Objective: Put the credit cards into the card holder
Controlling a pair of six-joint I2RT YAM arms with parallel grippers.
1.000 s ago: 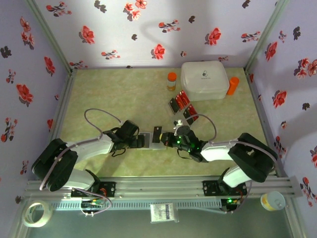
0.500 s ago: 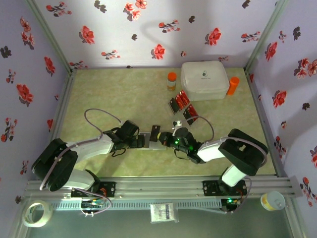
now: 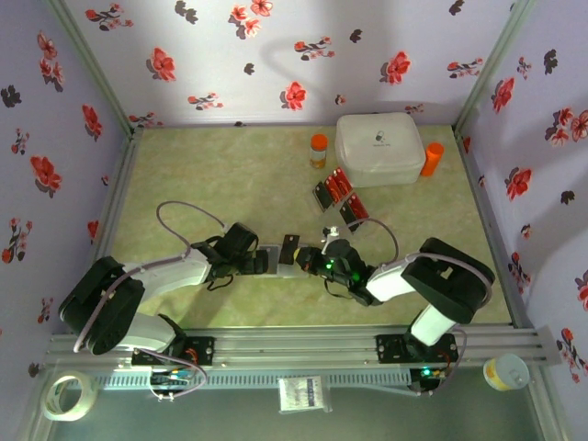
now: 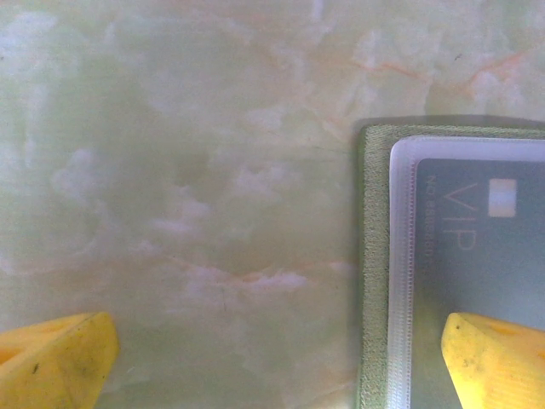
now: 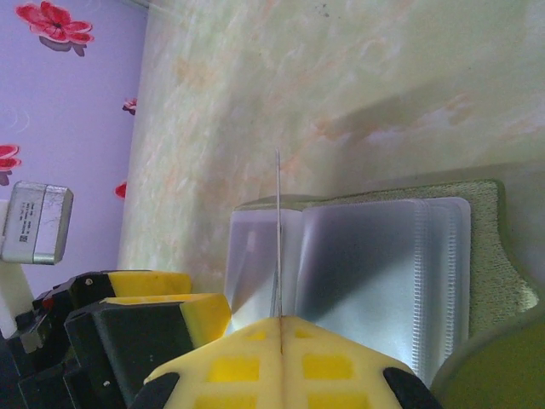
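The olive-green card holder (image 3: pixel 276 261) lies open on the table between both arms, its pale sleeves (image 5: pixel 375 264) fanned out. One sleeve holds a grey VIP card (image 4: pixel 477 247). My right gripper (image 5: pixel 279 322) is shut on a black credit card (image 3: pixel 290 248), seen edge-on as a thin line (image 5: pixel 278 230) standing over the sleeves. My left gripper (image 4: pixel 277 349) is open; its right finger (image 4: pixel 498 362) rests over the holder (image 4: pixel 375 273), its left finger (image 4: pixel 51 366) over bare table. More red and black credit cards (image 3: pixel 333 190) lie behind, toward the white box.
A large white rounded box (image 3: pixel 378 149) stands at the back right, with an orange-capped bottle (image 3: pixel 318 150) to its left and another (image 3: pixel 431 158) to its right. Flowered walls close in the table on three sides.
The right arm has drawn in leftward, closer to the holder, with the black card still gripped. The left arm has stayed put.
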